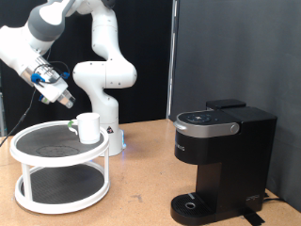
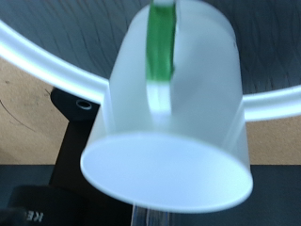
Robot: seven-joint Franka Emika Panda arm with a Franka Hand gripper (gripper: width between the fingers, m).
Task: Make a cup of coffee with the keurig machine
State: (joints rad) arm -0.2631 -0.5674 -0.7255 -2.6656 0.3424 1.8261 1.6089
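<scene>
The white cup (image 1: 88, 127) stands upright on the top tier of a white round rack (image 1: 28, 151), at its edge towards the exterior view's right. My gripper (image 1: 66, 104) hangs just above and to the exterior view's left of the cup, angled down at it, with nothing seen between its fingers. In the wrist view the cup (image 2: 174, 113) fills the picture, with a green strip along its handle (image 2: 160, 47); the fingers do not show there. The black keurig machine (image 1: 221, 160) stands at the exterior view's right with its lid down and its drip base bare.
The two-tier rack stands on the wooden table (image 1: 141, 193), with the arm's white base (image 1: 108, 132) right behind it. A silver post (image 1: 174, 56) rises behind the machine. In the wrist view the rack's rim (image 2: 38, 56) curves past the cup.
</scene>
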